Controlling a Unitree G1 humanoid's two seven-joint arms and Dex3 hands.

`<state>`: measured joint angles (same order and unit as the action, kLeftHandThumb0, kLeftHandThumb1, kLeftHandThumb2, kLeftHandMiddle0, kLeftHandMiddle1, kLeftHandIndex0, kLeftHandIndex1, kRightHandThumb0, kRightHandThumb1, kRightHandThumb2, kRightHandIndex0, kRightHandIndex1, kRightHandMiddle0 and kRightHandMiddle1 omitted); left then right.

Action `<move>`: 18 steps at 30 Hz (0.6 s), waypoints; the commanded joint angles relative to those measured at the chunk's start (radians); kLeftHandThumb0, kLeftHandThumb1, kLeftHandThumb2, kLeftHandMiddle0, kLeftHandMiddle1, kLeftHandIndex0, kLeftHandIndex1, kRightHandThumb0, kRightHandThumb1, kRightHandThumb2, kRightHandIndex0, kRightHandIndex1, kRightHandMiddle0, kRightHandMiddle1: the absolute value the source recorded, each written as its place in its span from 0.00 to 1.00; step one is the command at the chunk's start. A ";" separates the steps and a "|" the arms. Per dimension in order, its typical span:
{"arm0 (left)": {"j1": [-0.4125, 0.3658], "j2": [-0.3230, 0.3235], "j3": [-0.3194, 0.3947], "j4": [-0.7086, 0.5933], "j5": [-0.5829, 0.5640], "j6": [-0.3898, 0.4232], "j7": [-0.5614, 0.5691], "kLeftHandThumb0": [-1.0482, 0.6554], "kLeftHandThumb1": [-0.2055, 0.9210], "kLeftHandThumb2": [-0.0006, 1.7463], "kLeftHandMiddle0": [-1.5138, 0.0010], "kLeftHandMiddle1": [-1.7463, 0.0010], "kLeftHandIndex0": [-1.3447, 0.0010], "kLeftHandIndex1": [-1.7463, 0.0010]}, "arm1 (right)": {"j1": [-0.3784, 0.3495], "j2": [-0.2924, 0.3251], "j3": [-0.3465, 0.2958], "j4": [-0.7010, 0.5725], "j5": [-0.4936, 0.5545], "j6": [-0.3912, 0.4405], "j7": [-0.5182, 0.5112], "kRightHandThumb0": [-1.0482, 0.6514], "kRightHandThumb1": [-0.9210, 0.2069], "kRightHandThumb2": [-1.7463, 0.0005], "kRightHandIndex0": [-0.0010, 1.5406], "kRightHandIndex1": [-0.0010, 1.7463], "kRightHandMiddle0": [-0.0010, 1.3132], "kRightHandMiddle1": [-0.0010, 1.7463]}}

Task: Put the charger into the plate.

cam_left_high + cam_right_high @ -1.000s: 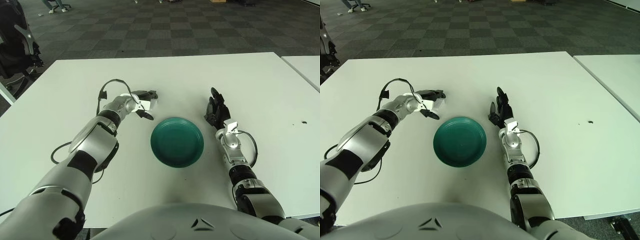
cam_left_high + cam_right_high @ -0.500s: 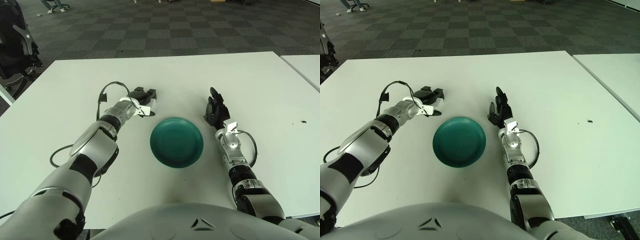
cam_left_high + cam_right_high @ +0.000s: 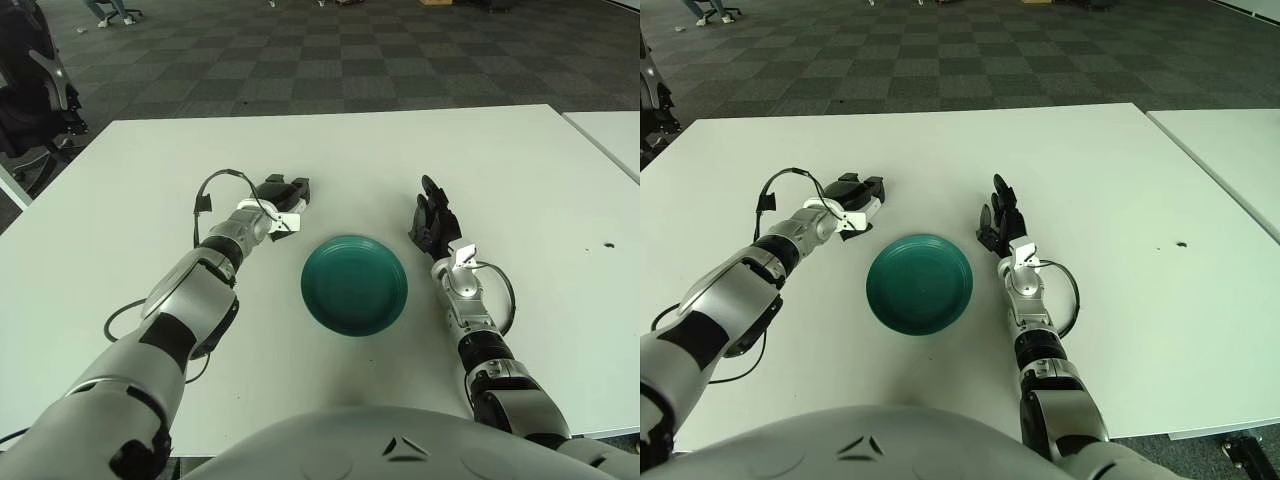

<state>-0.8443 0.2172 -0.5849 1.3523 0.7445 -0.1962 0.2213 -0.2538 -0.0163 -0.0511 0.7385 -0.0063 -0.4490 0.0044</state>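
Note:
A round teal plate [image 3: 354, 284] lies empty on the white table [image 3: 520, 170], just ahead of me. My left hand [image 3: 287, 197] is left of and behind the plate's rim, low over the table. Its dark fingers are curled around a small white charger [image 3: 866, 207], which they mostly hide. A black cable [image 3: 208, 188] loops back from that wrist. My right hand [image 3: 432, 222] shows just right of the plate, fingers straight and relaxed, holding nothing.
A second white table [image 3: 610, 135] stands beyond a gap at the right. A small dark speck [image 3: 606, 243] marks the table's right side. A black chair [image 3: 35, 90] stands off the far left corner, on checkered carpet.
My left hand has shifted slightly left and back from the plate's rim, and its fingers have drawn in over the white charger. The right hand and the plate have not moved.

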 commanded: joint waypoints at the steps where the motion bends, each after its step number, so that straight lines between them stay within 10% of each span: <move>1: 0.072 0.017 -0.009 0.041 0.014 0.014 -0.013 0.62 0.27 0.86 0.44 0.12 0.58 0.00 | 0.157 0.022 -0.011 0.101 0.021 0.124 0.006 0.12 0.00 0.49 0.08 0.01 0.00 0.11; 18: -0.047 0.082 0.081 -0.018 -0.069 -0.138 0.027 0.62 0.29 0.86 0.47 0.08 0.59 0.00 | 0.161 0.015 -0.008 0.108 0.015 0.124 0.006 0.12 0.00 0.49 0.10 0.01 0.00 0.13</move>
<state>-0.8526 0.2643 -0.5338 1.3488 0.7040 -0.2861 0.2303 -0.2532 -0.0145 -0.0589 0.7334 0.0075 -0.4444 0.0115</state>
